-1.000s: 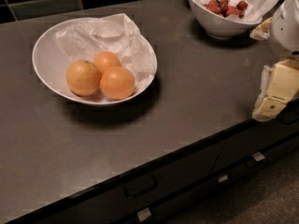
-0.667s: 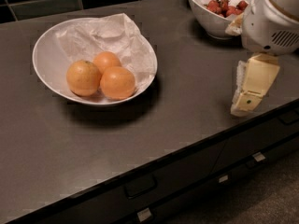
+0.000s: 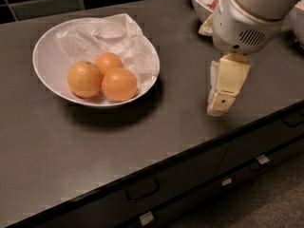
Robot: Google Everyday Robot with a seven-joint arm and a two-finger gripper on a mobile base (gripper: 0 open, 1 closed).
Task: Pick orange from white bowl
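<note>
Three round fruits sat in the white bowl [image 3: 47, 72], left on the dark matte counter [image 3: 180, 127]. The orange [image 3: 119, 83], smooth and deep-coloured, lay nearest; a paler orange [image 3: 85, 79] touched its left side, and a smaller orange [image 3: 108, 61] sat behind both. Crumpled white paper [image 3: 109, 34] lined the far side. One gripper [image 3: 218, 109], cream and blocky, hung over the counter well right of the bowl; whether apart or together, could not tell. One deeper bowl [image 3: 197, 4] stood far right.

Dim, soft light from above; white bowl [image 3: 47, 75] shadow falls front-right on worktop [image 3: 71, 165]; tool [image 3: 217, 109] right of bowl, evenly lit.
</note>
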